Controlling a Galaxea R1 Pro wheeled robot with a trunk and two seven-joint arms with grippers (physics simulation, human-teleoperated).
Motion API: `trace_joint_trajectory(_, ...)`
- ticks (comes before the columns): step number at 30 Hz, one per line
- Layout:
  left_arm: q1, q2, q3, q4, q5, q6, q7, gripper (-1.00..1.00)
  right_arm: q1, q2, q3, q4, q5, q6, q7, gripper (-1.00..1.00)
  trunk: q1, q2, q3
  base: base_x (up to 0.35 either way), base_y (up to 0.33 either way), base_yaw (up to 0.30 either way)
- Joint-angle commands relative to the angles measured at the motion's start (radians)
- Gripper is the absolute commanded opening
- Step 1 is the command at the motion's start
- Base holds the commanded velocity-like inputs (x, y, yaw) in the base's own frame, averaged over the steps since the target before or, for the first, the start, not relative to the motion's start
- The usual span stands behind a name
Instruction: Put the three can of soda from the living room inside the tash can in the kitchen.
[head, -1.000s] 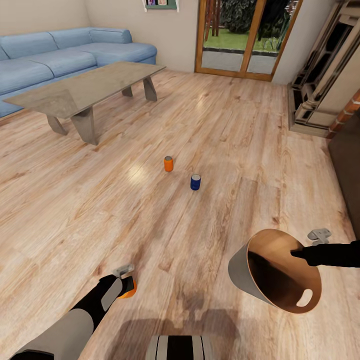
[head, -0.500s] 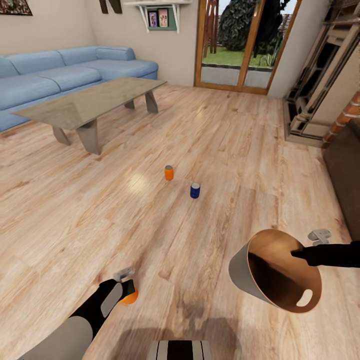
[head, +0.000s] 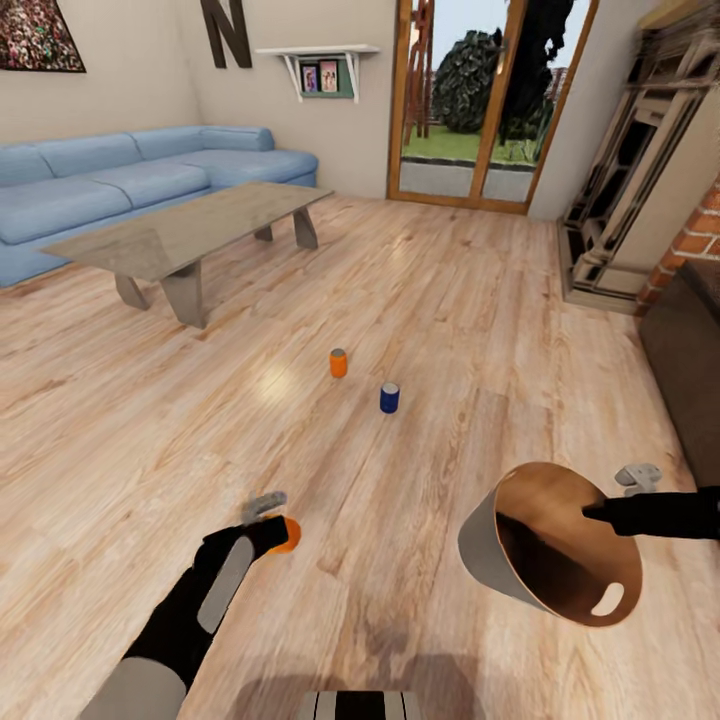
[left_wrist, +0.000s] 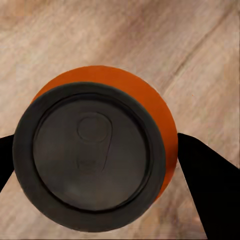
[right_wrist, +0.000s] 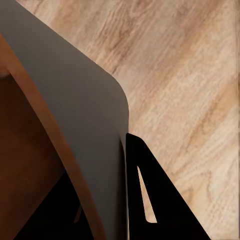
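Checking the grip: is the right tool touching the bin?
Touching. The right wrist view shows a finger flat against the bin wall's outside, the other inside.

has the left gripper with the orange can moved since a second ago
Yes. The left gripper holding the orange can has risen and swung toward the bin, which kept its place in the head view.

Three soda cans and the trash can sit in the living room. An orange can (head: 338, 363) stands upright on the wood floor near the frame's centre, a dark blue can (head: 389, 398) upright just below and right of it, the two apart. The third orange can (head: 288, 534), at lower left, is clamped between the left gripper's (head: 272, 525) fingers, its grey pull-tab top (left_wrist: 90, 152) showing. The grey trash can (head: 552, 543), lower right, is tilted with its brown inside facing the camera, its rim pinched by the right gripper (head: 592, 510).
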Motion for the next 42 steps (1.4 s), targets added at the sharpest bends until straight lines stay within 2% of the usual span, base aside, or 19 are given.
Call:
trace_joint_trajectory(1,0.020,-0.036,-0.008,-0.170,-0.003,0.078,0.057,-1.00,-0.004,0.010,0.002,0.029,-0.022,0.009,-0.004,-1.00,0.000,0.000,0.004,0.000,0.000,0.000)
trace_joint_trajectory(2,0.027,-0.058,-0.031,-0.263,-0.002,0.115,0.090,-1.00,-0.014,0.029,0.002,0.054,-0.016,0.009,-0.025,-1.00,-0.001,0.001,0.008,0.000,0.000,0.000)
trace_joint_trajectory(3,0.029,-0.067,-0.049,-0.302,-0.001,0.131,0.104,-1.00,-0.023,0.041,0.003,0.068,-0.012,0.009,-0.040,-1.00,-0.001,0.001,0.012,0.000,0.000,0.000)
trace_joint_trajectory(4,0.030,-0.083,-0.096,-0.368,0.000,0.154,0.129,-1.00,-0.043,0.067,0.003,0.100,-0.004,0.009,-0.077,-1.00,-0.002,0.001,0.016,0.000,0.000,0.000)
trace_joint_trajectory(5,0.030,-0.090,-0.121,-0.396,0.001,0.163,0.140,-1.00,-0.055,0.080,0.003,0.118,0.001,0.009,-0.098,-1.00,-0.002,0.001,0.019,0.000,0.000,0.000)
trace_joint_trajectory(6,0.028,-0.106,-0.183,-0.460,0.015,0.180,0.166,-1.00,-0.089,0.118,0.003,0.180,0.013,0.009,-0.157,-1.00,-0.003,0.001,0.023,0.000,0.000,0.000)
trace_joint_trajectory(7,0.026,-0.110,-0.199,-0.477,0.026,0.184,0.173,-1.00,-0.099,0.131,0.004,0.199,0.016,0.009,-0.175,-1.00,-0.003,0.002,0.027,0.000,0.000,0.000)
trace_joint_trajectory(9,0.002,-0.119,-0.242,-0.533,0.080,0.197,0.200,-1.00,-0.128,0.181,0.005,0.256,0.025,0.009,-0.242,-1.00,-0.004,0.002,0.035,0.000,0.000,0.000)
trace_joint_trajectory(13,-0.028,-0.125,-0.279,-0.570,0.122,0.223,0.246,-1.00,-0.148,0.229,0.005,0.307,0.036,0.009,-0.332,-1.00,-0.006,0.003,0.050,0.000,0.000,0.000)
trace_joint_trajectory(15,-0.052,-0.127,-0.335,-0.579,0.152,0.233,0.261,-1.00,-0.164,0.287,0.005,0.354,0.040,0.009,-0.393,-1.00,-0.007,0.004,0.058,0.000,0.000,0.000)
trace_joint_trajectory(16,-0.058,-0.127,-0.346,-0.580,0.161,0.235,0.263,-1.00,-0.166,0.299,0.005,0.362,0.040,0.009,-0.407,-1.00,-0.007,0.004,0.062,0.000,0.000,0.000)
trace_joint_trajectory(18,-0.077,-0.128,-0.389,-0.583,0.219,0.242,0.267,-1.00,-0.172,0.344,0.005,0.389,0.041,0.009,-0.486,-1.00,-0.008,0.004,0.070,0.000,0.000,0.000)
trace_joint_trajectory(19,-0.082,-0.128,-0.407,-0.582,0.254,0.245,0.267,-1.00,-0.173,0.355,0.005,0.394,0.041,0.009,-0.508,-1.00,-0.008,0.005,0.074,0.000,0.000,0.000)
trace_joint_trajectory(22,-0.113,-0.126,-0.444,-0.572,0.361,0.260,0.269,-1.00,-0.174,0.379,0.005,0.400,0.040,0.009,-0.535,-1.00,-0.010,0.005,0.085,0.000,0.000,0.000)
trace_joint_trajectory(25,-0.133,-0.124,-0.469,-0.560,0.437,0.284,0.269,-1.00,-0.174,0.401,0.005,0.401,0.040,0.009,-0.545,-1.00,-0.011,0.006,0.097,0.000,0.000,0.000)
trace_joint_trajectory(30,-0.155,-0.118,-0.475,-0.551,0.580,0.358,0.269,-1.00,-0.174,0.434,0.006,0.402,0.042,0.009,-0.552,-1.00,-0.013,0.007,0.116,0.000,0.000,0.000)
trace_joint_trajectory(32,-0.158,-0.117,-0.475,-0.535,0.603,0.371,0.268,-1.00,-0.174,0.439,0.014,0.402,0.042,0.009,-0.552,-1.00,-0.014,0.008,0.124,0.000,0.000,0.000)
trace_joint_trajectory(36,-0.166,-0.120,-0.479,-0.459,0.618,0.379,0.261,-1.00,-0.173,0.441,0.056,0.402,0.043,0.009,-0.553,-1.00,-0.016,0.008,0.139,0.000,0.000,0.000)
trace_joint_trajectory(42,-0.198,-0.124,-0.485,-0.260,0.615,0.379,0.260,-1.00,-0.169,0.442,0.075,0.373,0.038,0.009,-0.547,-1.00,-0.019,0.010,0.162,0.000,0.000,0.000)
